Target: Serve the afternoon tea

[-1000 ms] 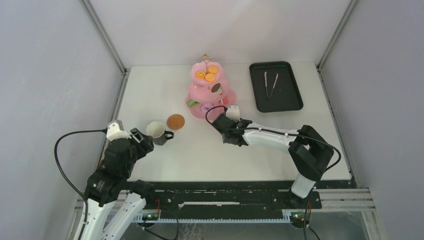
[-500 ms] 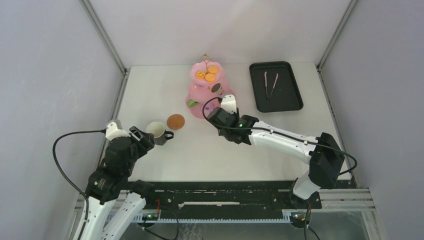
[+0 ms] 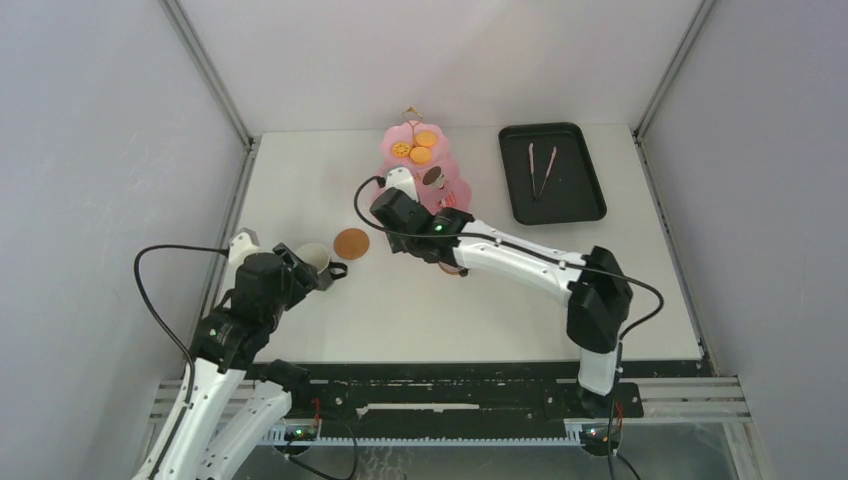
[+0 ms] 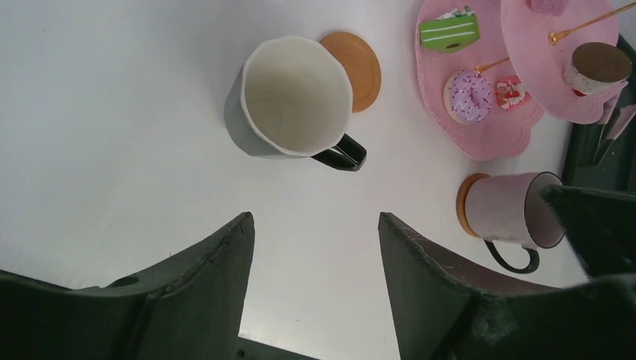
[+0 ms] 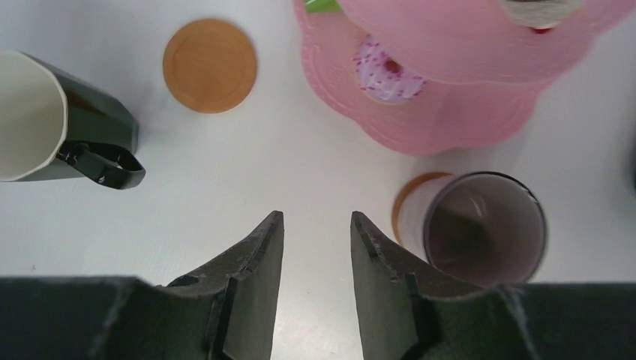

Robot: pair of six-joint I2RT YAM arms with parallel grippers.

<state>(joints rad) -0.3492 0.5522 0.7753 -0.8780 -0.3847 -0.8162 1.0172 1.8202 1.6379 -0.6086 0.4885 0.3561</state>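
The pink three-tier cake stand stands at the back centre with toy pastries on its tiers. A dark mug with a white inside sits upright on the table, beside a bare round brown coaster. A second mug stands on another coaster in front of the stand. My left gripper hangs open just short of the first mug, holding nothing. Above the table between the bare coaster and the second mug, my right gripper is open with nothing between its jaws.
A black rectangular tray with thin tongs lies at the back right. Grey walls close in the table on the left, back and right. The right arm stretches across the table's middle, covering most of the second mug from above.
My right gripper has swung left and away from the mug on its coaster, and its jaws have narrowed a little. My left arm has shifted slightly toward the first mug.
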